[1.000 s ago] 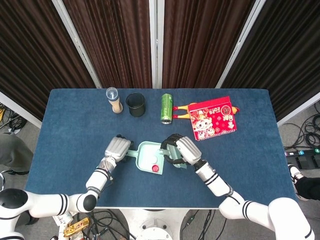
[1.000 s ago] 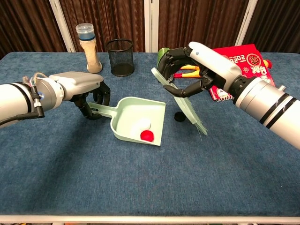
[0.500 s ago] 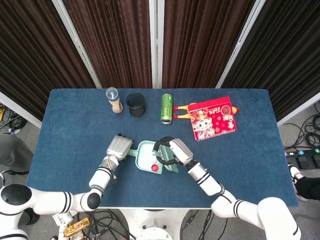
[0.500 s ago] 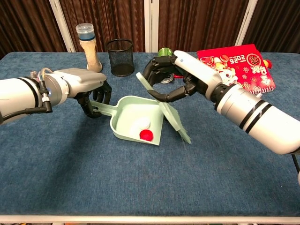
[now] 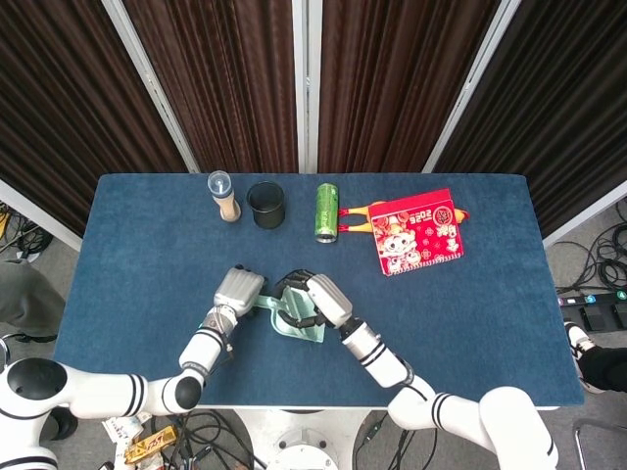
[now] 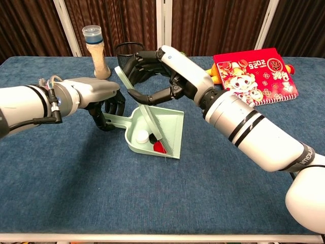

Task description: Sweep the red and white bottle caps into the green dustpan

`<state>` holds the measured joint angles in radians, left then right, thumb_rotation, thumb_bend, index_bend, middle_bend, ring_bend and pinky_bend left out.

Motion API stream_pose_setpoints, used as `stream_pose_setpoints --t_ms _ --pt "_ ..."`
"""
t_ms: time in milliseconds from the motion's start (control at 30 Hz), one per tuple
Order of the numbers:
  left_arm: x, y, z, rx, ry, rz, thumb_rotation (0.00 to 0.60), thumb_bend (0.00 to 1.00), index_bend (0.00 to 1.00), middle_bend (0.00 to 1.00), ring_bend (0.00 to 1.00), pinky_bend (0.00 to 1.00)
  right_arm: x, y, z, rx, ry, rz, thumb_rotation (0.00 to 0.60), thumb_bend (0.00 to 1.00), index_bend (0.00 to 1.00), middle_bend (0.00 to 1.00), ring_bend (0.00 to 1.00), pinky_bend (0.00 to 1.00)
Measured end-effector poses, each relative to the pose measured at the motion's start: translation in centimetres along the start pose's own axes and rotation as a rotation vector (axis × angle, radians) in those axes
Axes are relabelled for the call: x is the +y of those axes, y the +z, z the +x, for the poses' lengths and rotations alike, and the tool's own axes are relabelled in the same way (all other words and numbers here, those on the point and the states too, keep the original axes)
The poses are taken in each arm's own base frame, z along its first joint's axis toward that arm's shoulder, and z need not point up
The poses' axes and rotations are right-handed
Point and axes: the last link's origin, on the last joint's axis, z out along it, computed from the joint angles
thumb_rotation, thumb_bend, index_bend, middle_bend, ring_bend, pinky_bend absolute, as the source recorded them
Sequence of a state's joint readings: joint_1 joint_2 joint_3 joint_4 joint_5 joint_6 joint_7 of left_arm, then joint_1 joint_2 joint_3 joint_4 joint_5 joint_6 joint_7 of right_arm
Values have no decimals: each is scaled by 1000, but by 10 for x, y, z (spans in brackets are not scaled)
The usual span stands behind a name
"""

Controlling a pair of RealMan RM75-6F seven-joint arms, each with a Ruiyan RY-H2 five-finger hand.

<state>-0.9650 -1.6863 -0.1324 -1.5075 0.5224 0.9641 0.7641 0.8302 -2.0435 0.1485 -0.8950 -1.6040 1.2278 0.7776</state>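
The green dustpan [image 6: 170, 133] [image 5: 315, 335] lies at the table's front middle, and my left hand [image 6: 104, 101] [image 5: 238, 291] grips its handle. A white cap, a red cap and a small dark object lie inside the pan. My right hand [image 6: 160, 71] [image 5: 312, 297] hovers over the pan and holds a pale green brush [image 6: 143, 112], tilted so that its bristles reach down into the pan between the two caps. In the head view the right hand hides the caps.
Along the far side stand a capped bottle [image 5: 223, 196], a black mesh cup [image 5: 265, 205], a lying green can [image 5: 326, 211] and a red printed packet [image 5: 416, 231] with yellow-orange items beside it. Blue cloth covers the table [image 5: 490, 313].
My right hand has swung the brush leftward from beside the pan's right edge to over the pan. The pan has shifted slightly right and the caps lie deeper inside. A small dark object from beside the pan now lies in it.
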Motion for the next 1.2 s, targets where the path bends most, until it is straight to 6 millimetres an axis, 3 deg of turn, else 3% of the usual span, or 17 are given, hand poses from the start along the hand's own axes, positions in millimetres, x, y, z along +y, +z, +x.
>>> stream_pose_setpoints --t_ms 100,200,400,633,767,833,900,967,1033,1200 --pt "-1 0 0 3 -5 0 600 384 541 511 350 252 -3 -2 6 11 -17 23 600 628 742 657 357 284" --pt "-1 -2 2 11 -15 -6 600 384 464 486 351 276 -3 -7 20 27 -47 36 600 628 742 657 357 284" --pt "-4 -6 5 25 -41 -27 600 314 270 401 332 288 6 -28 63 31 -204 14 600 628 742 657 350 284" --pt "-10 -13 10 66 -93 -44 600 304 200 325 251 290 18 -65 119 -61 -534 -98 600 628 713 630 302 264" --pt "-19 -20 15 109 -129 -52 600 303 200 321 227 277 24 -83 128 -154 -682 -177 600 575 496 493 175 181" --pt "-28 -26 19 146 -154 -49 600 301 200 321 219 267 28 -91 128 -206 -751 -221 600 473 321 395 94 135" --pt "-38 -32 23 188 -177 -42 600 299 200 321 219 260 32 -97 127 -249 -807 -261 600 287 104 259 17 83" --pt "-51 -40 28 239 -204 -31 600 298 200 321 219 249 36 -103 126 -290 -861 -310 600 129 9 176 0 57" --pt "-64 -48 32 287 -232 -23 600 298 200 321 220 244 40 -109 124 -317 -894 -360 600 68 0 153 0 52" --pt "-104 -70 33 379 -259 30 600 297 205 321 219 241 40 -124 125 -314 -898 -444 600 73 0 143 0 52"
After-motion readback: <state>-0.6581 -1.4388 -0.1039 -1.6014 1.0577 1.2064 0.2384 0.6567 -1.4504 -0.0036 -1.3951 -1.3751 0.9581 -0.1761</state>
